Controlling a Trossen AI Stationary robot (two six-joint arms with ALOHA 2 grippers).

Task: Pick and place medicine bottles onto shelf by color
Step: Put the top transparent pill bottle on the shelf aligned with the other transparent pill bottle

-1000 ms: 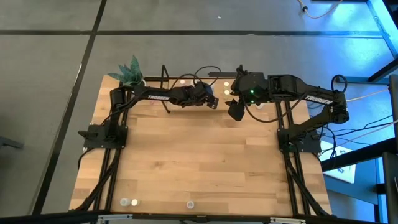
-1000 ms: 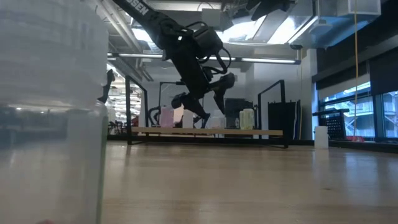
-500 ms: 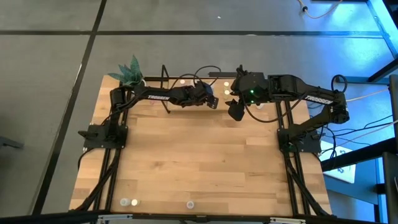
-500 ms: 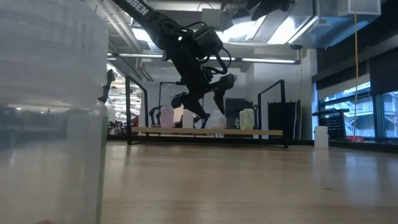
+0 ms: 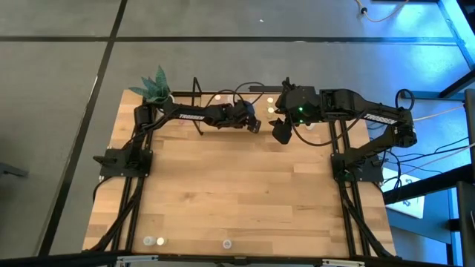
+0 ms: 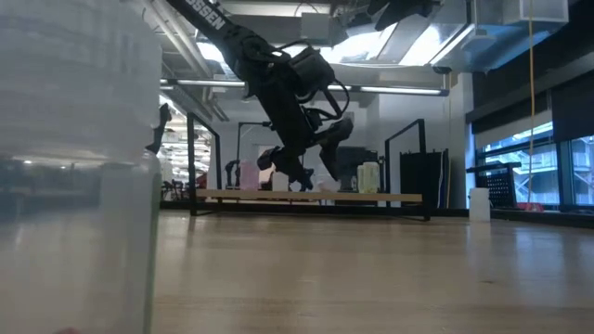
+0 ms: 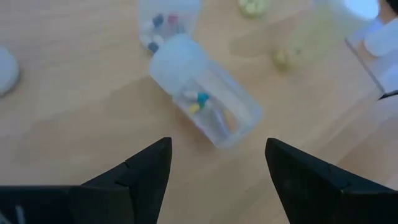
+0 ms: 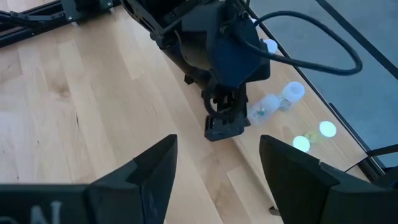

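The left claw (image 7: 216, 165) hangs partly open just above a clear bottle (image 7: 205, 99) lying on its side on the shelf (image 5: 223, 96) at the counter's (image 5: 237, 193) far edge; the right claw (image 8: 214, 165) hovers close by, also partly open, holding nothing.

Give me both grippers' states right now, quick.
Left gripper: open, empty, above a toppled clear bottle on the shelf.
Right gripper: open, empty, hovering beside it.
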